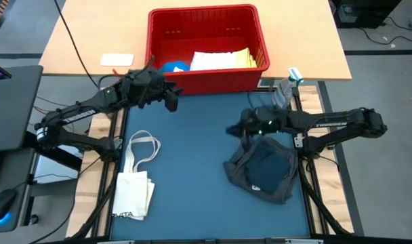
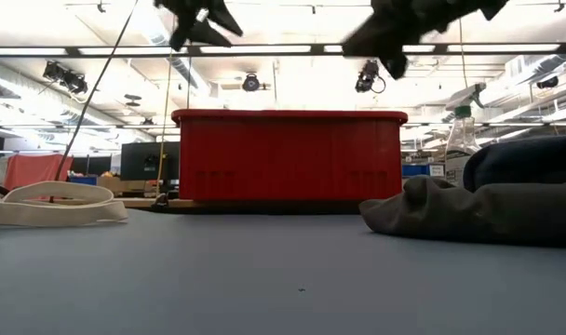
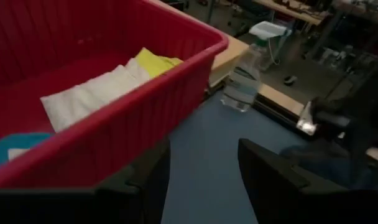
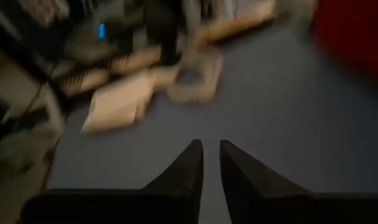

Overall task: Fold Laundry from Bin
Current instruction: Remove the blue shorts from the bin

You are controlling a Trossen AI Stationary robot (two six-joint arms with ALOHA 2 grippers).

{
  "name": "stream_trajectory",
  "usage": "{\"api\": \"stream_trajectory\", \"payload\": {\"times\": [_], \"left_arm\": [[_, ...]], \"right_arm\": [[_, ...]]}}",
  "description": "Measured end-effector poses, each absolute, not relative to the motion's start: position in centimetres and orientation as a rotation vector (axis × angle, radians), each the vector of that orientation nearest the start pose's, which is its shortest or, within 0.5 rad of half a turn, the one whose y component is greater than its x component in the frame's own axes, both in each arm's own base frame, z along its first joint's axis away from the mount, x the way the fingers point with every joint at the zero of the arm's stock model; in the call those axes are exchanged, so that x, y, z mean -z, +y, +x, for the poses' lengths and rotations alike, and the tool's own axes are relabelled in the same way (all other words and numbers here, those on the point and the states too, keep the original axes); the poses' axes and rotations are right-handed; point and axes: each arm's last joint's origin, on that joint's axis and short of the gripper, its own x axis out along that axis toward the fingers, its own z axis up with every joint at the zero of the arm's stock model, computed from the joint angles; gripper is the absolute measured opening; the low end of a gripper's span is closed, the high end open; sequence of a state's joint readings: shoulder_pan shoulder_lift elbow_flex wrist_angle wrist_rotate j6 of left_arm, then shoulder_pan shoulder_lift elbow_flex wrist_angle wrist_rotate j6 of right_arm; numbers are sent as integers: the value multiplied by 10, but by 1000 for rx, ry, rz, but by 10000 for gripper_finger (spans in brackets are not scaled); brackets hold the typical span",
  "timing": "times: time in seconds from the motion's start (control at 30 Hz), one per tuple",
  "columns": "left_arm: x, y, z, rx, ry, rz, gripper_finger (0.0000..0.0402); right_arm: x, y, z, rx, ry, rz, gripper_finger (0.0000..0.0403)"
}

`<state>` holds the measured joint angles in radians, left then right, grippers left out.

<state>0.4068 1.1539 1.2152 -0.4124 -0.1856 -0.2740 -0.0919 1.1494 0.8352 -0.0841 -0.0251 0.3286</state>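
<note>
The red bin stands at the table's far side. It holds laundry: a bright blue piece, a white textured piece and a yellow piece. My left gripper hovers open just in front of the bin's near left wall and holds nothing. A dark grey cloth with a navy piece on it lies crumpled on the blue mat at the right. My right gripper hangs above the mat, left of this heap. Its fingers stand narrowly apart with nothing between them.
A cream tote bag with long handles lies flat at the mat's left. A clear spray bottle stands by the bin's right near corner. Bare blue mat lies between the bag and the dark heap.
</note>
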Motion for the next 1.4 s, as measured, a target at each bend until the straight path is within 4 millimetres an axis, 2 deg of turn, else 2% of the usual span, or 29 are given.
{"api": "stream_trajectory", "payload": {"times": [0.13, 0.33, 0.4, 0.53, 0.6, 0.67, 0.77, 0.9, 1.1, 1.27, 1.4], "left_arm": [[-377, 141, 226, -628, 277, -290, 192], [-359, 200, 226, -652, 293, -154, 192], [-359, 220, 225, -673, 255, -131, 192], [-381, 261, 218, -771, 79, -128, 192], [-390, 280, 216, -803, 45, -111, 192], [-385, 299, 220, -800, 84, -104, 192], [-362, 320, 234, -743, 193, -154, 192], [-342, 334, 247, -692, 318, -173, 192], [-301, 340, 249, -691, 600, -374, 192], [-280, 316, 242, -609, 886, -522, 192], [-275, 292, 236, -429, 1061, -562, 191]], "right_arm": [[-306, -38, 252, 160, 207, 244, 76], [-313, -65, 254, 245, 103, 130, 78], [-314, -74, 253, 312, 71, 160, 77], [-309, -95, 251, 445, 68, 249, 76], [-307, -104, 248, 487, 62, 288, 76], [-305, -111, 248, 510, 50, 320, 75], [-302, -118, 249, 534, 30, 381, 75], [-302, -120, 248, 540, 17, 407, 75], [-306, -116, 248, 419, 23, 433, 75], [-303, -110, 250, 307, 63, 508, 75], [-298, -103, 252, 253, 125, 556, 75]]}}
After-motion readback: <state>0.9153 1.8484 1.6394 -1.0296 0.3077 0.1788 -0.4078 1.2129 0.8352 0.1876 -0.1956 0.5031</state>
